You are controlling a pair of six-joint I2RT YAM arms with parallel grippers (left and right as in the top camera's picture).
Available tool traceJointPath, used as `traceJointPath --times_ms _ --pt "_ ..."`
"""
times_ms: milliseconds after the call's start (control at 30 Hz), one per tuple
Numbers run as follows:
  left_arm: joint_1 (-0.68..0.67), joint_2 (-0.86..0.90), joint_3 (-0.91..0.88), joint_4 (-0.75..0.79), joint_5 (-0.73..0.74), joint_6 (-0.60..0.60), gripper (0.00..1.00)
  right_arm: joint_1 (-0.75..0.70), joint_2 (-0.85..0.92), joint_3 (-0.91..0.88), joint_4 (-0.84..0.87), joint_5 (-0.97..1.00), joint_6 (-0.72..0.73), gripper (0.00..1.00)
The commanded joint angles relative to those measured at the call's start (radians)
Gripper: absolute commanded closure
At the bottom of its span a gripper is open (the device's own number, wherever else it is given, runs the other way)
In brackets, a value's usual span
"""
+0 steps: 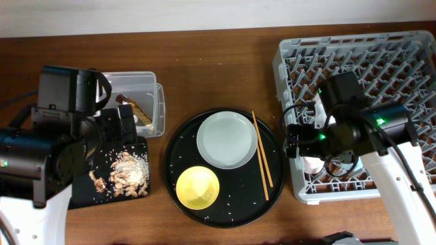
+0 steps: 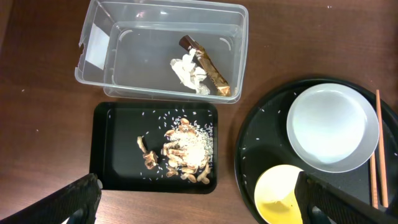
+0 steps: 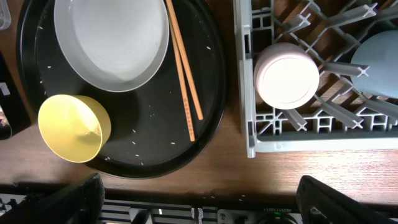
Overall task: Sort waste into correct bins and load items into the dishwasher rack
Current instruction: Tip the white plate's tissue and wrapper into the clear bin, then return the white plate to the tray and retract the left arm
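In the left wrist view the clear tub (image 2: 93, 68) holds the crumpled tissue (image 2: 189, 71) and the wrapper stick (image 2: 208, 65). The shallow black tray (image 2: 112, 143) holds the food scraps with rice (image 2: 183, 152). My left gripper (image 2: 199, 205) is open and empty, high above the table beside that tray. The plate (image 1: 227, 139), the yellow bowl (image 1: 197, 187) and the two chopsticks (image 1: 262, 156) lie on the round black tray (image 1: 177, 146). The pink cup (image 3: 287, 74) and the light blue cup (image 3: 379, 62) stand upside down in the dishwasher rack (image 3: 249, 93). My right gripper (image 3: 199, 199) is open and empty.
The rack (image 1: 361, 109) fills the right side of the table. The round black tray carries scattered rice grains. The left arm (image 1: 48, 150) hides part of the shallow black tray (image 1: 139, 146) from overhead. The right arm (image 1: 361, 129) hangs over the rack's front left.
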Motion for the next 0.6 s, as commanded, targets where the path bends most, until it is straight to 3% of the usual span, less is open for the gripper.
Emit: traceJointPath --times_ms 0,100,167,267,433,567 --pt "-0.006 -0.018 0.008 -0.001 0.000 0.005 0.01 0.007 0.000 0.003 0.003 0.006 -0.009 0.02" --pt "-0.011 -0.089 0.007 -0.004 -0.011 0.011 0.01 0.007 0.000 0.003 0.003 0.006 -0.009 0.02" --pt "-0.011 -0.188 -0.044 0.090 -0.058 0.017 0.01 0.007 0.000 0.003 0.003 0.006 -0.009 0.02" --pt "-0.010 -0.420 -0.356 0.446 0.010 0.025 0.01 0.007 0.000 0.003 0.003 0.006 -0.009 0.02" --pt "-0.010 -0.858 -1.066 0.980 0.105 0.025 0.00 0.007 0.000 0.003 0.003 0.006 -0.009 0.02" --pt "-0.008 -1.103 -1.434 1.212 0.163 0.024 0.01 0.007 0.000 0.003 0.003 0.006 -0.009 0.02"
